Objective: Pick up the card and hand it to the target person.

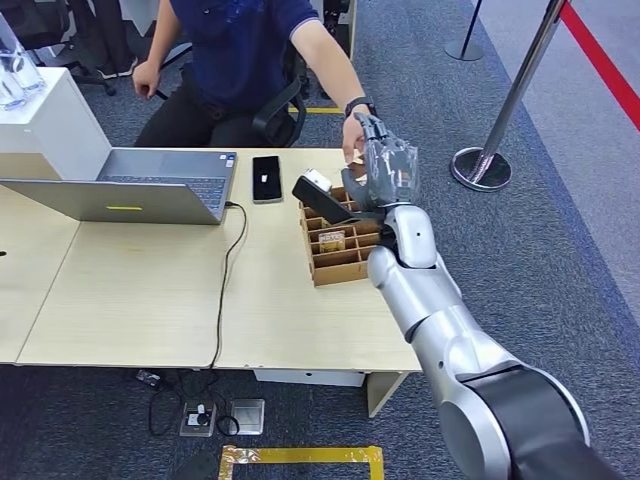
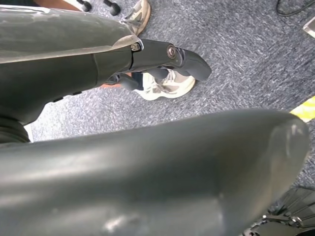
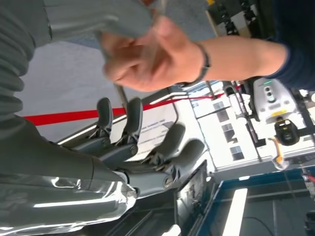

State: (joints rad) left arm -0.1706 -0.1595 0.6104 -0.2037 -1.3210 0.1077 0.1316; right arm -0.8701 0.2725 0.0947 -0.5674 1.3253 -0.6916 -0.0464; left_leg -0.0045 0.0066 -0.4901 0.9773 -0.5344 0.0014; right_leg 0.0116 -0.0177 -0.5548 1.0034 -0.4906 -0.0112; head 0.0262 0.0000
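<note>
Light wooden table (image 1: 151, 300), open laptop (image 1: 128, 185), black phone (image 1: 266, 178), brown divided box (image 1: 340, 245) (perhaps cardboard), black cable (image 1: 226, 270)

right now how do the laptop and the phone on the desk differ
The laptop is silver, open, with a cable running from its side; the phone is black, lies flat, with no cable. The laptop is much larger. The phone lies nearer the brown divided box. Both rest on the wooden desk.
</note>
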